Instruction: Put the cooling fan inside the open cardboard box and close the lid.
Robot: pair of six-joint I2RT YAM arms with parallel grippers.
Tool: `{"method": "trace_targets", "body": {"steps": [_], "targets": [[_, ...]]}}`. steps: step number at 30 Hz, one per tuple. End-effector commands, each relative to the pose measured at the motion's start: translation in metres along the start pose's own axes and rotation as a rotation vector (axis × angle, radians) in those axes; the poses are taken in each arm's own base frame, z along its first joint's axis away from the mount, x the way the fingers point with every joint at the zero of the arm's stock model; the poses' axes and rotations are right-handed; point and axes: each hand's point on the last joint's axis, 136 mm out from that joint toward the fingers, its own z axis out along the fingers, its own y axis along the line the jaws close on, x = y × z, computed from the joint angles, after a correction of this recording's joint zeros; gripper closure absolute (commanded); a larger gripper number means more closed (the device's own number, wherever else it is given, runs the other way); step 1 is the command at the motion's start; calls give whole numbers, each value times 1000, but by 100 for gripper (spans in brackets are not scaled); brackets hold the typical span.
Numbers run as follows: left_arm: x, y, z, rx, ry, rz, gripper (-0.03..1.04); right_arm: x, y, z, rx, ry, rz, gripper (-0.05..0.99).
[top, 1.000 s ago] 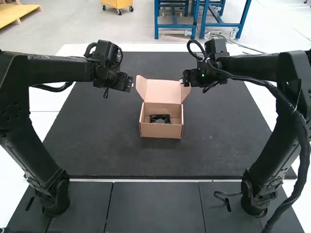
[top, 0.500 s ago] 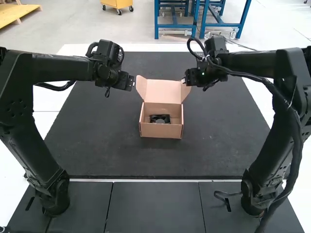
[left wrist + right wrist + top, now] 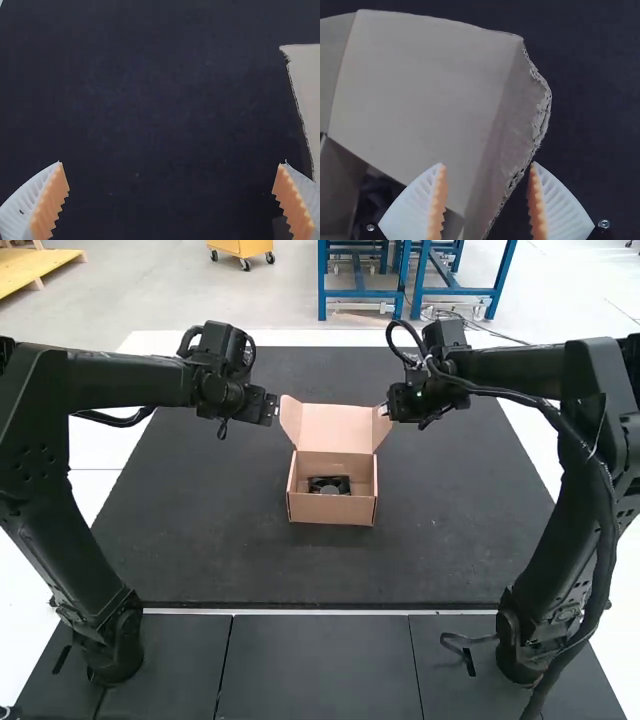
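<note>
Cooling fan [image 3: 327, 483]: inside open cardboard box [image 3: 331, 506].
Left hand [image 3: 266, 411]: fingers wide apart, beside lid [image 3: 330, 427].
Right hand [image 3: 485, 200]: fingers apart, straddling the lid's side flap [image 3: 520, 135].

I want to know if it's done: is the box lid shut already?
No, the lid stands up open at the back of the cardboard box, and the cooling fan shows inside.

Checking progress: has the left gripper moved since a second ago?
Yes: the left gripper edged slightly toward the lid of the cardboard box.
</note>
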Motion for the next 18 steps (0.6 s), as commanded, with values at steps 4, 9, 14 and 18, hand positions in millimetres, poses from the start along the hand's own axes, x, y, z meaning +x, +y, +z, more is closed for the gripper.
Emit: {"method": "trace_targets", "body": {"steps": [4,9,14,18], "targets": [[-18,-10,-2,28,-36,-5,5,-12,-1,-1,-14,-27,21,72],[-18,-20,-2,56,-37,3,5,-9,0,1,-19,-24,22,77],[-19,-37,-6,119,-41,3,5,-4,3,3,-34,-11,24,88],[-18,-45,-7,145,-39,3,5,-1,5,3,-48,-6,25,93]]}}
